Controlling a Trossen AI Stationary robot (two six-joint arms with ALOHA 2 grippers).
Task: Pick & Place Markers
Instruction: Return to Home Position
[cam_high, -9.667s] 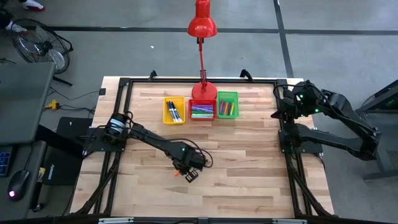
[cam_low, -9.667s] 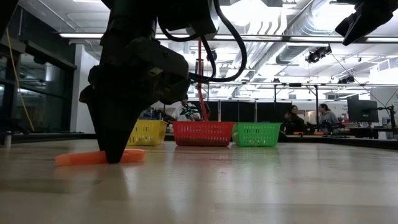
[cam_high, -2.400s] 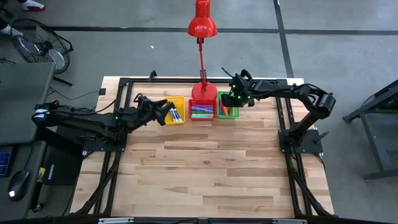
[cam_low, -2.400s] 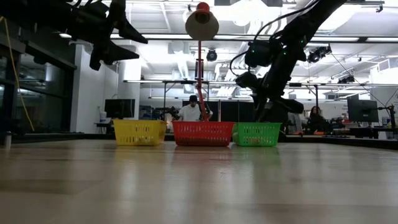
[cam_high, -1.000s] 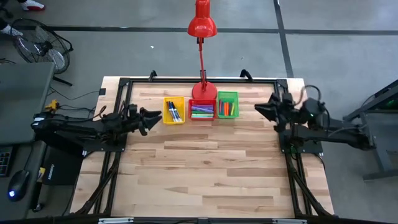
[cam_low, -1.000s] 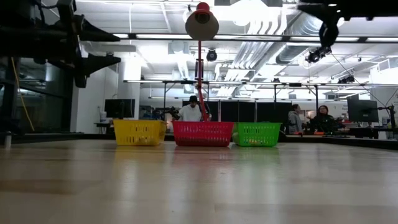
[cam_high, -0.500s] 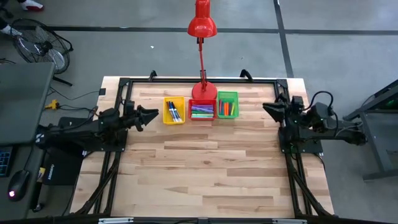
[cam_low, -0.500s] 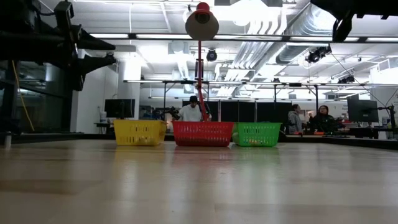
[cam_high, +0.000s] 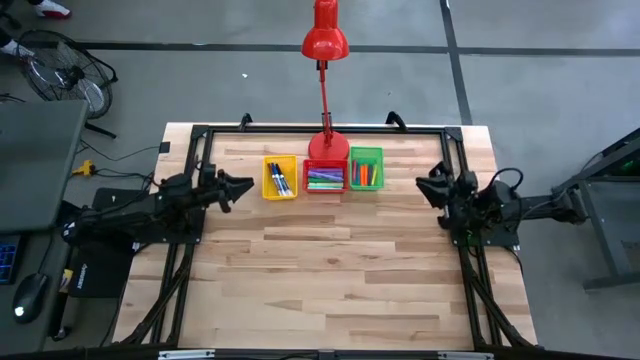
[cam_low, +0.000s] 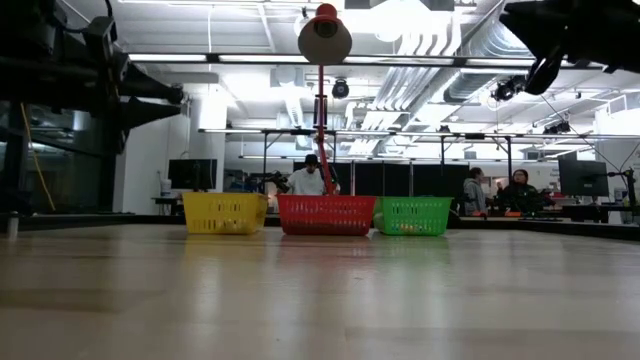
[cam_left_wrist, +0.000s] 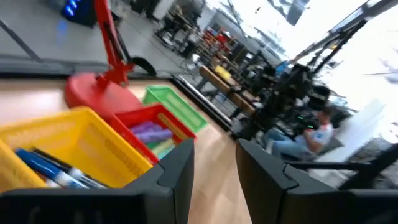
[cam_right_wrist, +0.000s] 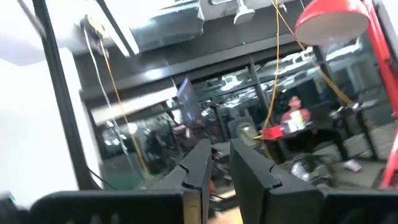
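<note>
The markers lie sorted in three small bins at the table's far side: dark and blue ones in the yellow bin, purple and green ones in the red bin, mixed colours in the green bin. No marker shows on the bare wood. My left gripper hovers open over the table's left side, just left of the yellow bin. My right gripper hangs over the right side, right of the green bin, its fingers a narrow gap apart. Both are raised well above the table in the low view.
A red desk lamp stands with its base right behind the red bin, its head beyond the far edge. A black frame rail runs around the table. The wooden top lies bare toward the near edge. People sit in the room behind.
Both arms have folded back toward their own table edges. The left gripper has risen and drawn slightly toward the left edge, staying open. The right gripper has risen a little. The markers and bins have stayed put.
</note>
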